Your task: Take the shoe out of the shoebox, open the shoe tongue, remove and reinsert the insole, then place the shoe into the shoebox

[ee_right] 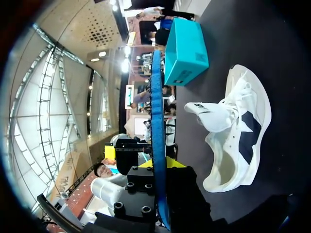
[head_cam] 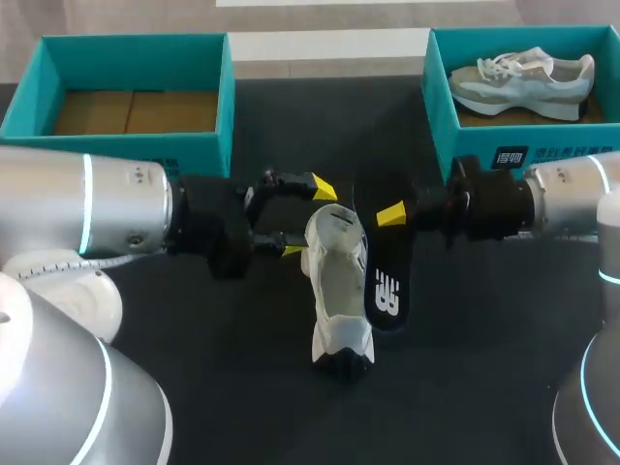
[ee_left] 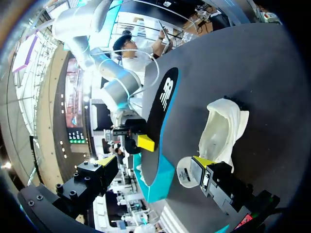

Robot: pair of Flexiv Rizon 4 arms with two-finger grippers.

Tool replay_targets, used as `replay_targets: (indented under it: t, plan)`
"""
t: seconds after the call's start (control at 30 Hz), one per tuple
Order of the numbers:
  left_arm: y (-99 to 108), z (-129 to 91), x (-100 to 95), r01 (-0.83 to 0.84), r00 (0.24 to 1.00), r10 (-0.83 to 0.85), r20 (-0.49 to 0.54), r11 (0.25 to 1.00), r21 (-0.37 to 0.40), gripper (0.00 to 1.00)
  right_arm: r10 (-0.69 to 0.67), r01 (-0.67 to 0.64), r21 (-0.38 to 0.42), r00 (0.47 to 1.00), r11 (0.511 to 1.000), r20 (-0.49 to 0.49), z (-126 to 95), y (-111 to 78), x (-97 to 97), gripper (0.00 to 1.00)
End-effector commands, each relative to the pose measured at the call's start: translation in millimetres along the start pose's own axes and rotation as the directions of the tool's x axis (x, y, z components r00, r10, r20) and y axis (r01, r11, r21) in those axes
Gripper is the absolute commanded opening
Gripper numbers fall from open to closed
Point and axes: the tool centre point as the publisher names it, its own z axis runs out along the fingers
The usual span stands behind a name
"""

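A white shoe (head_cam: 339, 291) lies on the dark table with its opening turned up. My right gripper (head_cam: 392, 215) is shut on one end of the black insole (head_cam: 386, 281), which hangs just right of the shoe, outside it. In the right wrist view the insole (ee_right: 156, 121) stands edge-on, blue, between my fingers (ee_right: 158, 167), and the shoe (ee_right: 238, 141) lies beside it. My left gripper (head_cam: 308, 219) is open at the shoe's left side. In the left wrist view one fingertip (ee_left: 204, 162) sits by the shoe's tongue (ee_left: 187, 172); the insole (ee_left: 163, 107) is ahead.
An open teal shoebox (head_cam: 225, 87) with nothing in it stands at the back left. A second teal shoebox (head_cam: 438, 97) at the back right holds another pale shoe (head_cam: 523, 77). Both arms crowd the table's middle.
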Motion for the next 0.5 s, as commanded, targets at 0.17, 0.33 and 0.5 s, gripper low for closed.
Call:
replay_targets:
  t: [0.17, 0.33, 0.5]
  plan:
    - [-3, -1, 4.8, -0.003, 0.968, 0.004, 0.251, 1.000, -0.004, 1.00, 0.000, 0.000, -0.002, 1.000, 1.000, -0.009, 5, -0.1, -1.2, 0.00]
    - [1, 12, 13.8, -0.025, 0.964, 0.025, 0.266, 1.000, -0.006, 1.00, -0.002, 0.003, 0.002, 1.000, 1.000, -0.015, 7, -2.5, 4.9, 0.00]
    - [6, 19, 15.7, -0.033, 0.962, 0.033, 0.273, 0.999, -0.005, 1.00, 0.032, -0.032, 0.014, 0.999, 0.999, -0.024, 14, -12.1, 11.9, 0.00]
